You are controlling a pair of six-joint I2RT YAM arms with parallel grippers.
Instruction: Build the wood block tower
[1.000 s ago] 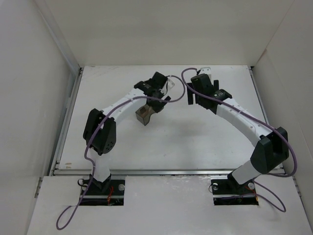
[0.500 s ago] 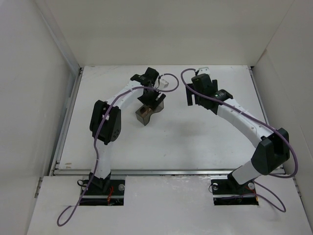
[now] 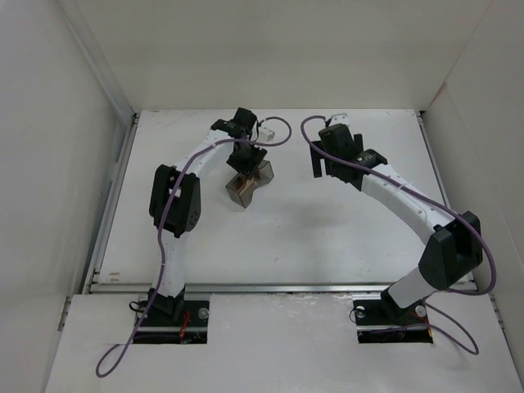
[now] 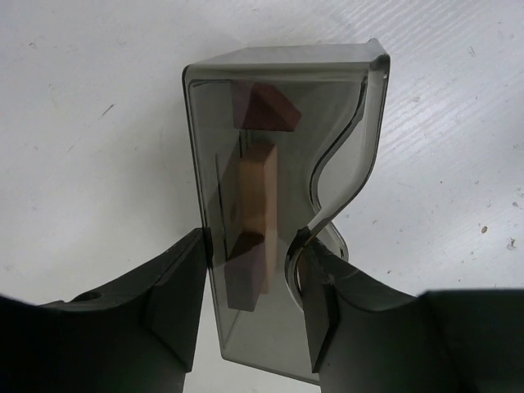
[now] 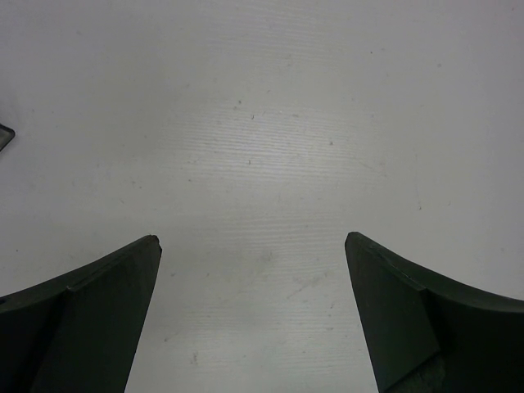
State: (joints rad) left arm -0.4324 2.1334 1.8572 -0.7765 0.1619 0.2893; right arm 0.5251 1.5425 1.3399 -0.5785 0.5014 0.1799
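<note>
The left gripper (image 4: 254, 262) straddles the dark bin (image 4: 336, 106), fingers (image 4: 176, 303) touching both side walls, and its arm (image 3: 205, 155) bars the bin from 12 round to 8 o'clock. The table (image 3: 311, 237) lies bare from 4 to 6 o'clock; the wide-open right gripper (image 5: 252, 237) hangs at 2 o'clock.

The left arm (image 3: 196, 161) and the right arm (image 3: 403, 202) match: slim white tubular links joined by chunky black joint housings. A purple cable (image 3: 496, 270) loops loosely along each arm and trails past its base. Each arm stands on a black base plate (image 3: 198, 326) that shows small red details. The left gripper (image 4: 254, 270) and the right gripper (image 5: 254, 274) have matte black fingers (image 5: 90, 319), broad and wedge-shaped, with bevelled inner edges.
</note>
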